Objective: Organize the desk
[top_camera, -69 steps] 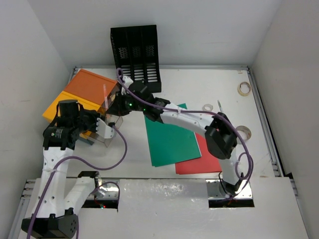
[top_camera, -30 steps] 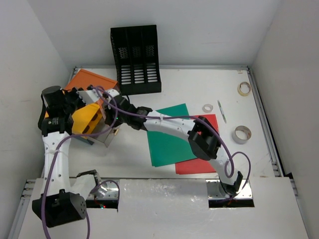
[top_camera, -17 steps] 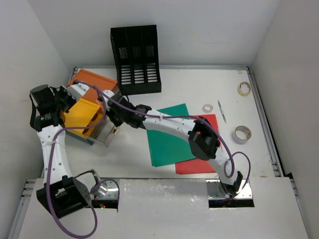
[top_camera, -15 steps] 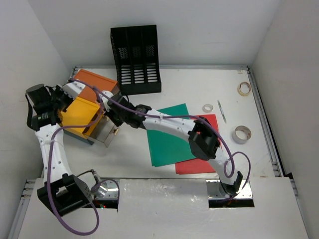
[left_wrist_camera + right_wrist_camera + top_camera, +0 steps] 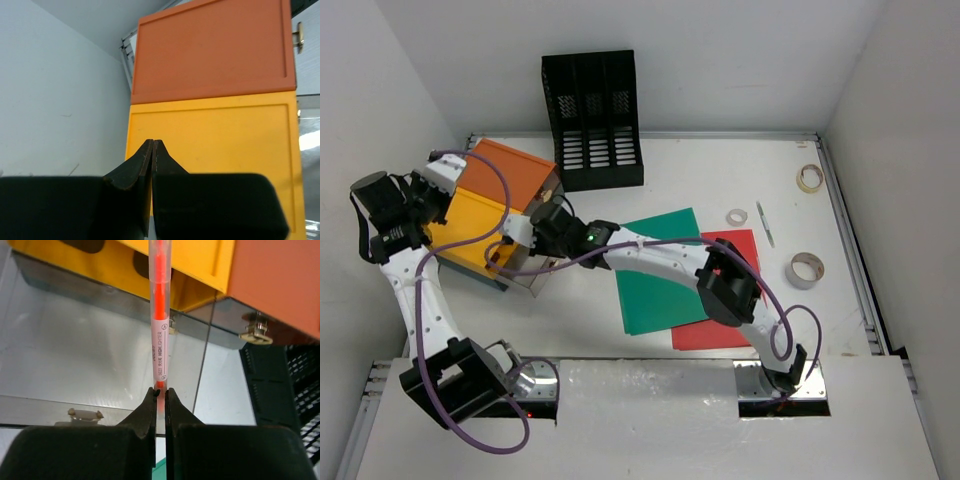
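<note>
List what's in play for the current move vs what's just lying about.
In play: highlighter pinched in right gripper; drawer box it points at; left gripper, shut, by the box.
Lying about on desk: green folder, red folder, tape roll, thinner tape roll, small ring, pen, black mesh rack.

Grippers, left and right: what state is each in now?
Left gripper: closed, empty.
Right gripper: closed on a highlighter.
</note>
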Action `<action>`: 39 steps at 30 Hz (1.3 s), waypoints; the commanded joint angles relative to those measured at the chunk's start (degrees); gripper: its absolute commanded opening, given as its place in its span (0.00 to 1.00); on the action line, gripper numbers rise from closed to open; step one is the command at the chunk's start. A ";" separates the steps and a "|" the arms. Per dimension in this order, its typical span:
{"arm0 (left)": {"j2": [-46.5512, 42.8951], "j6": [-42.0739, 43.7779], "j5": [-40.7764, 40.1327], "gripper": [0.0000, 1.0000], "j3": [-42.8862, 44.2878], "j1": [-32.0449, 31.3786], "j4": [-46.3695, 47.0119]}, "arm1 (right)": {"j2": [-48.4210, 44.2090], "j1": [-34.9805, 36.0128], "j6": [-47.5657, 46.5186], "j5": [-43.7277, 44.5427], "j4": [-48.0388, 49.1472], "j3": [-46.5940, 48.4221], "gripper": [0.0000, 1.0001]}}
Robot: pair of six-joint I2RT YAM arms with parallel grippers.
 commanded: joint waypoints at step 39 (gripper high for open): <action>-1.11 0.22 3.47 0.00 1.59 0.98 2.48 | 5.26 10.06 -35.25 25.26 2.40 0.51 0.38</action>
